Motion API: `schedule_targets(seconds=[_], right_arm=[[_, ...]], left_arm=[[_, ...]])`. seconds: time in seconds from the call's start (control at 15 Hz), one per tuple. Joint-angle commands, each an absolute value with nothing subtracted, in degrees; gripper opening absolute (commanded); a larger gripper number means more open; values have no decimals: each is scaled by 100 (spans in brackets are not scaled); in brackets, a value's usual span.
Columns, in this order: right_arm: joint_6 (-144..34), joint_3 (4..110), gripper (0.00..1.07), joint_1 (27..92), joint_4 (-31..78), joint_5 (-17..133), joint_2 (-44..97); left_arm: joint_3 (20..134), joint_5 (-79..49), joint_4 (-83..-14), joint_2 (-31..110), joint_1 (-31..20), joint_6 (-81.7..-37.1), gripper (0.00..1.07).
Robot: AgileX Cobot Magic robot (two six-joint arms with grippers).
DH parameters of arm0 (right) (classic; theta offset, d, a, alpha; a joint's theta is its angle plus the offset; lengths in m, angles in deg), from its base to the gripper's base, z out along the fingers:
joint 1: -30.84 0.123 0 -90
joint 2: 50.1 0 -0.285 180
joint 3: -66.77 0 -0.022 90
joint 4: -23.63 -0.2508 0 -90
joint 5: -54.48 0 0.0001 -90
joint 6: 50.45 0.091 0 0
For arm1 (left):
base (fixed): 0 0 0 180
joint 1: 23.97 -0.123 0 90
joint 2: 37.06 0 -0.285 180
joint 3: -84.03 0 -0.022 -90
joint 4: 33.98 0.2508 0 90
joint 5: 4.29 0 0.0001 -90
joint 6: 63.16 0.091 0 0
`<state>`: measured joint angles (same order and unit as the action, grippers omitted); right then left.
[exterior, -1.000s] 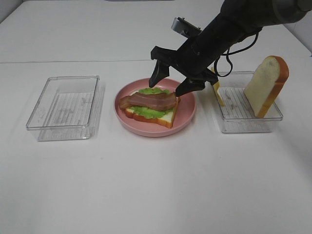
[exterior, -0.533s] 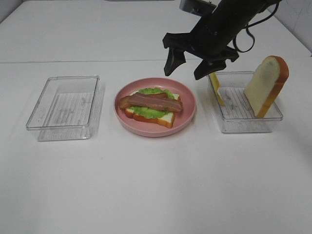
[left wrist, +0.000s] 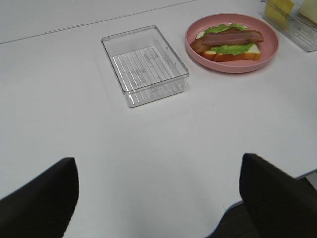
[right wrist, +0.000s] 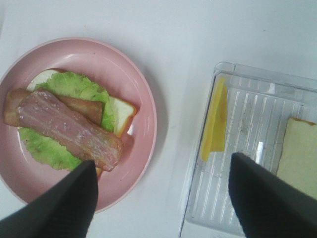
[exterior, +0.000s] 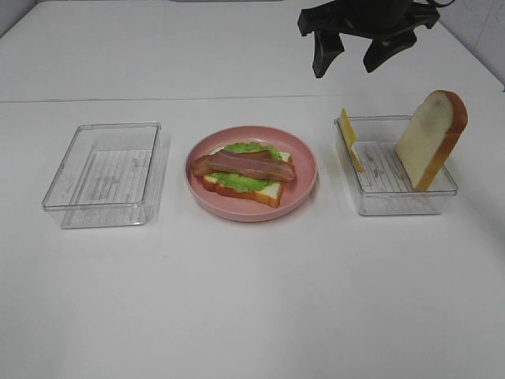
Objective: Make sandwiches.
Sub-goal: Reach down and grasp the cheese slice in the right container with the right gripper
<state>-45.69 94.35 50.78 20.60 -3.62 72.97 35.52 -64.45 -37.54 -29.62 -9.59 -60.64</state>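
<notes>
Cheese [exterior: 349, 140] looks next; bacon [exterior: 245, 164] is on, and the right tool [exterior: 344, 69] hangs wide open, empty.

Front half of table [exterior: 252, 300] is bare, wide passage from either side. The back strip behind the trays is bare too. Left tray [exterior: 102, 174] has a free floor, only its walls block. Clear gap between left tray and plate [exterior: 306, 189]; narrower gap between plate and right tray [exterior: 394, 204]. Stack [exterior: 245, 170] on the plate lies low, open from above. Right tray is tight: bread slice [exterior: 430, 138] stands tall against its right wall and cheese [exterior: 351, 142] is propped at its left wall (floor between them reachable from above). Right gripper [exterior: 346, 67] hangs high, fingers spread, over the plate-tray gap.
</notes>
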Motion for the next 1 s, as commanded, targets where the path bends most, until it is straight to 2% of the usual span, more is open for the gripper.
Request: schedule_targets(seconds=[0.07,0.33,1.0], right_arm=[[-4506,9727,68,5067,2134,-649,7526],[-4334,10621,64,4820,2071,-1067,8460],[-4397,10667,57,4602,1853,-958,9228]], left_arm=[[3546,-6382,-3771,-3082,-953,-6058,84],[3546,-6382,-3771,-3082,-953,-6058,84],[3546,-6382,-3771,-3082,-953,-6058,84]])
